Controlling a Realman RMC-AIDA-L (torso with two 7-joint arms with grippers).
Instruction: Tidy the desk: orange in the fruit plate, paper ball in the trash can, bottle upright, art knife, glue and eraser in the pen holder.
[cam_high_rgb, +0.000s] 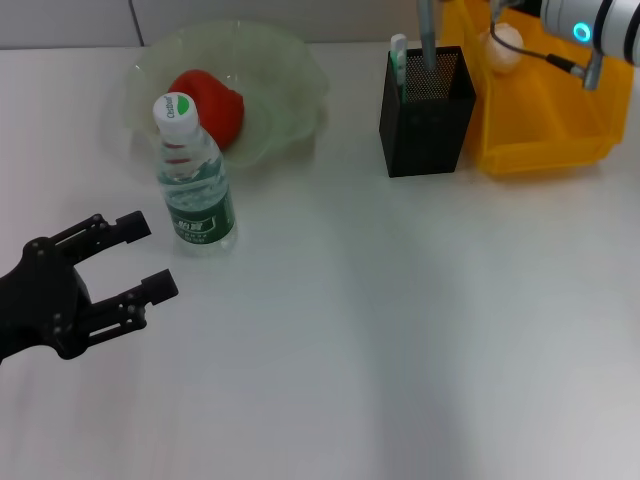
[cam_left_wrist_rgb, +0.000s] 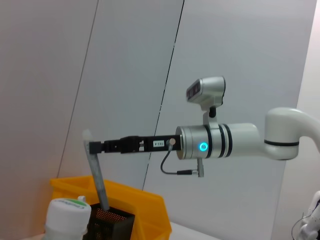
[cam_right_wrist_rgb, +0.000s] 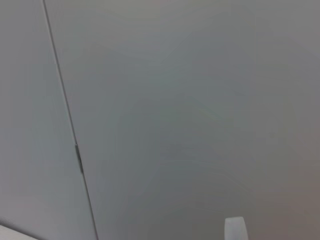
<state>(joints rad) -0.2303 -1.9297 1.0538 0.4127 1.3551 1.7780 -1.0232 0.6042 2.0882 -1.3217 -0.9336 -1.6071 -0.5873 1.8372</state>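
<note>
Red-orange orange glows in the pale-green translucent fruit plate, upper left of the frame. Clear bottle, dark-green label, white-and-green cap. Black mesh pen holder, bright-yellow trash can, upper right.

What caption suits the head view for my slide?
Open left claw rests near upright bottle; orange in fruit plate.

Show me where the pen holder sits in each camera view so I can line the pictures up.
Head view: the pen holder stands right of centre at the back of the desk, touching the yellow trash can, with a grey stick-like item dipping into it.
Left wrist view: only the pen holder's mesh top shows at the lower edge, behind the bottle cap.
Right wrist view: not in it, only wall.
Shared landmark: the trash can, directly behind the holder.
</note>
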